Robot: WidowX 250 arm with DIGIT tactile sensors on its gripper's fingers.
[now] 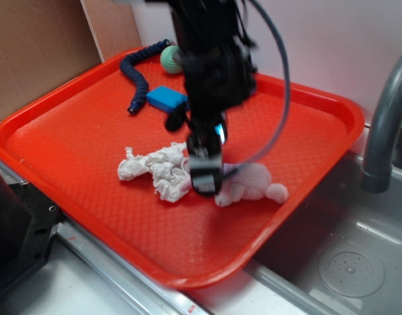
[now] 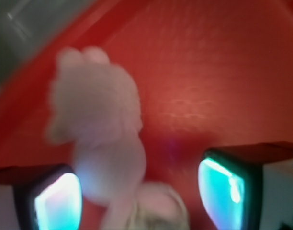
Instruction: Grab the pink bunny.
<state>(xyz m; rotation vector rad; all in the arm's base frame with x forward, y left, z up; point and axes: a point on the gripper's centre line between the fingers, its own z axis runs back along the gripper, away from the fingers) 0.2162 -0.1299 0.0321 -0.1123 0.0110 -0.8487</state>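
A black robot arm hangs over a red, textured plastic tray [image 1: 76,157], its claw [image 1: 205,177] lowered to the tray floor between a crumpled white paper wad [image 1: 158,169] and the small, pale pink fuzzy plush bunny [image 1: 252,184]. The bunny lies on its side near the tray's right-hand rim, just beside the claw and partly behind it. In the blurred wrist view, the claw [image 2: 141,196] stands spread, its two fingers [image 2: 228,189] glowing teal on either side of the frame; the bunny [image 2: 101,124] stretches up between them, lying closer to the finger at frame left, and contact with either finger cannot be made out. At the tray's far end sit a dark blue segmented flexible tube [image 1: 138,72], a blue rectangular block [image 1: 167,98] and a green ball [image 1: 171,59]. A grey curved faucet [image 1: 385,118] rises over a metal sink [image 1: 345,262] alongside the tray.
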